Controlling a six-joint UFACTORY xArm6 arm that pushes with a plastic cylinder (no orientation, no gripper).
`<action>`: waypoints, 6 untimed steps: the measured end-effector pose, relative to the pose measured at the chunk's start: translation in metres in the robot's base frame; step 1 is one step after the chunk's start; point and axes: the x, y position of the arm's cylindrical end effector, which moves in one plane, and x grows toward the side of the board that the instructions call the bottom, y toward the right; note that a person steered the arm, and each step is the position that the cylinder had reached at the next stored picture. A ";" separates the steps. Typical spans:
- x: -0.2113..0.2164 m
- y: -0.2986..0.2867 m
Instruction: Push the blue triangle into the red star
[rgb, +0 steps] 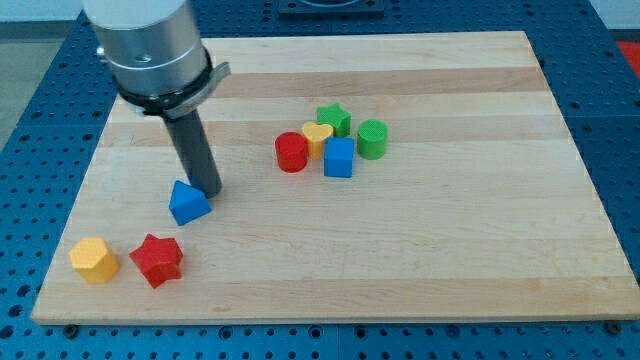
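The blue triangle (188, 202) lies on the wooden board (450, 240) at the view's left. The red star (157, 260) lies below and a little to the left of it, a short gap apart. My tip (208, 190) is the lower end of the dark rod and stands at the triangle's upper right side, touching or nearly touching it.
A yellow block (94, 260) lies just left of the red star. A cluster sits at the board's middle: a red cylinder (292, 152), a yellow heart (317, 136), a green star (334, 119), a blue cube (339, 158), a green cylinder (372, 138).
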 end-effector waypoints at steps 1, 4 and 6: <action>0.001 -0.024; 0.032 -0.043; 0.051 -0.043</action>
